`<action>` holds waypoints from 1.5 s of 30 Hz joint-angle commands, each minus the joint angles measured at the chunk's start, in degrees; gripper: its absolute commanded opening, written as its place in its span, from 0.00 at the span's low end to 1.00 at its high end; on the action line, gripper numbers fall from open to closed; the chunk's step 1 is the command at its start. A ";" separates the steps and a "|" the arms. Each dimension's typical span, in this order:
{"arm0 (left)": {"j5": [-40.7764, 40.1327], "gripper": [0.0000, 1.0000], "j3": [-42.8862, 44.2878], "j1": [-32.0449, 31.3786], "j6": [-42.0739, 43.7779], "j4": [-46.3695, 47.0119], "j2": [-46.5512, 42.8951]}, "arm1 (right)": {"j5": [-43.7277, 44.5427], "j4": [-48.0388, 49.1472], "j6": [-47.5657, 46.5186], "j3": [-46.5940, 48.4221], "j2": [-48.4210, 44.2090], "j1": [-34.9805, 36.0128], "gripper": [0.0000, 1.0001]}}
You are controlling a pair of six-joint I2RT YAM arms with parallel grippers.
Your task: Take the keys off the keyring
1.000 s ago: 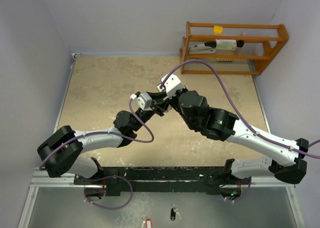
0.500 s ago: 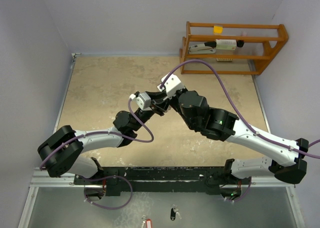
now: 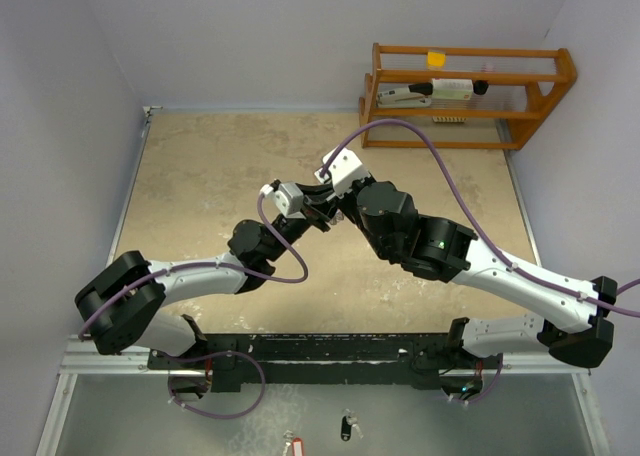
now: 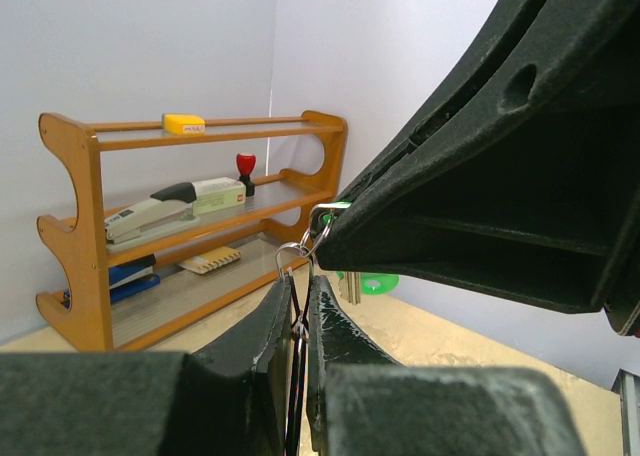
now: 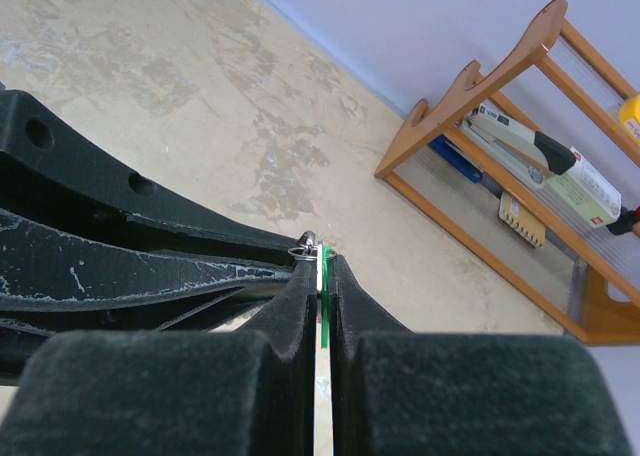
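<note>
Left gripper (image 4: pixel 298 301) is pinched nearly closed on the keyring (image 4: pixel 305 244), a small cluster of thin silver wire rings. One wire loop runs down between its black fingers (image 4: pixel 262 326). The right gripper (image 5: pixel 322 276) is clamped on the green-headed key (image 5: pixel 323 311), a tiny metal key with a green plastic head. Only the head's thin edge shows in the slit between its fingers.

From the left wrist, the right gripper's black body fills the upper right and hides most of that key. Only part of the round green head and a bit of silver shaft hang below it.

From above, both grippers meet tip to tip over the beige speckled table (image 3: pixel 200 176), left of the orange wooden rack (image 3: pixel 500 53) and well apart from it, toward the arm bases. Their wrists and purple cables (image 3: pixel 400 126) cover the keyring there.

On the rack sit a white and black stapler (image 4: pixel 160 212), a yellow block (image 4: pixel 183 123) on the top shelf and a red-topped stamp (image 4: pixel 245 164).

Far from the rack, beyond the table's near edge, lie a black-tagged key (image 3: pixel 347 426) and a red-tagged key (image 3: pixel 292 446).
</note>
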 commanded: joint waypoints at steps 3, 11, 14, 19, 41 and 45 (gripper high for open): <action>1.48 0.00 0.24 -0.20 0.20 -3.34 -2.51 | 2.32 3.01 -0.20 1.01 -2.46 0.51 0.00; 4.19 0.00 -3.39 -0.15 8.45 -9.15 -8.13 | 4.57 2.11 -2.75 2.95 -2.49 0.51 0.00; 7.69 0.00 -2.79 -0.20 12.00 -14.93 -10.55 | 4.84 1.04 -3.39 4.32 -2.14 0.53 0.00; 13.42 0.00 -1.45 -0.19 16.00 -24.30 -14.57 | 4.78 -0.28 -4.32 5.90 -2.20 0.48 0.00; 25.09 0.00 1.63 -0.20 18.64 -35.19 -18.79 | -3.17 -2.92 -2.72 8.45 -0.98 0.48 0.00; 29.07 0.00 2.36 -0.15 18.00 -35.20 -18.90 | -4.80 -2.57 -3.03 8.30 -1.01 0.51 0.00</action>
